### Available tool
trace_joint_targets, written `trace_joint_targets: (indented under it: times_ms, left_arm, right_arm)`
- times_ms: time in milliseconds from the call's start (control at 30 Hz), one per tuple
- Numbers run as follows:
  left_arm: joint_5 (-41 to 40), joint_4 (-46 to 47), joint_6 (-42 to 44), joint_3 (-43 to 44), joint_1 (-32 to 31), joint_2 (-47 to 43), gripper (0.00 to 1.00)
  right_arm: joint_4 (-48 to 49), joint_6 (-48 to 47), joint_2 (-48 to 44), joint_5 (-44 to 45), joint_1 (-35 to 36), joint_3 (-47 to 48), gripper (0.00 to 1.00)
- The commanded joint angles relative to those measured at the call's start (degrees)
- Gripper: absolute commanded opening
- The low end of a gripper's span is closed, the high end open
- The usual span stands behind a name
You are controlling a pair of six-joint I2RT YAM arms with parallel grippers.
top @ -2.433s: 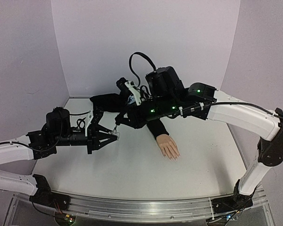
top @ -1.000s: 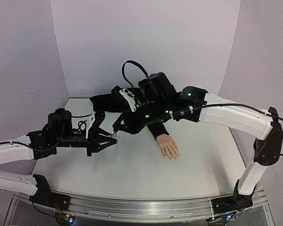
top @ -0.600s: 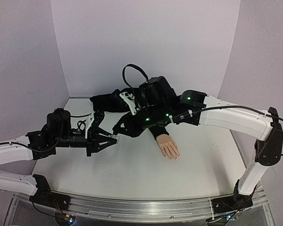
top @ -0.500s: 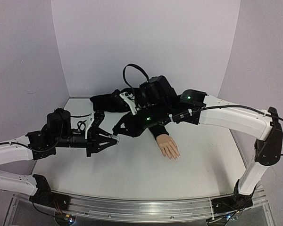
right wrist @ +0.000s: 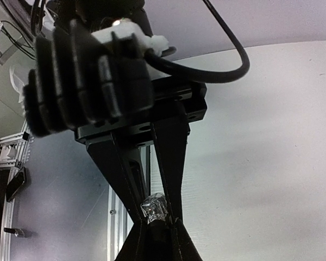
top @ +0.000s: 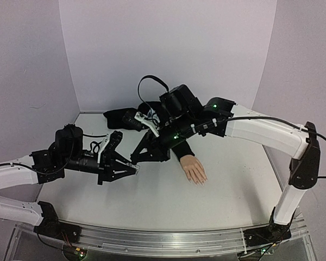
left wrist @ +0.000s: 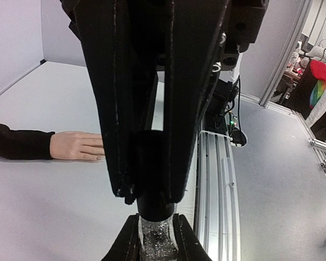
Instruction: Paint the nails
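- A white table sits under soft, even light.
- Pale lilac walls enclose the table behind and on both sides.
- An aluminium rail runs along the table's near edge.
- Beyond that edge lies grey floor.

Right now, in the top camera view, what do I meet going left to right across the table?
In order: left gripper → mannequin hand → right arm's elbow. The right gripper and the bottle overlap the left gripper's tips, so I leave them out.
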Motion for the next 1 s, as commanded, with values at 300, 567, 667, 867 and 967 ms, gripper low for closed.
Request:
trace_joint_targets:
  times_ms: [300,567,667,867,967]
  left_arm:
    - [-40.3,32.5,3.8,2.4,0.5,7.2,0.00]
    - [-39.7,37.7,4.9,6.1,0.7,17.1,0.00]
    - [-38.2,37.1,3.6,6.1,0.9,18.3,0.00]
    - [-31.6,33.4,-0.7,5.9,1.7,19.2,0.00]
    - [-26.9,32.0,-3.3,6.7,2.8,19.5,0.00]
  right_arm:
    - [-0.8,32.7,11.2,36.0,1.9,8.6,0.00]
    - [-0.6,32.7,10.1,43.8,0.0,14.2,0.45]
    - [-0.5,27.0,6.1,40.6,-2.6,10.8,0.61]
    - [2.0,9.6,-5.4,21.8,-7.2,-0.1,0.75]
    - [6.2,-1.0,-9.8,7.3,-10.2,-7.3,0.77]
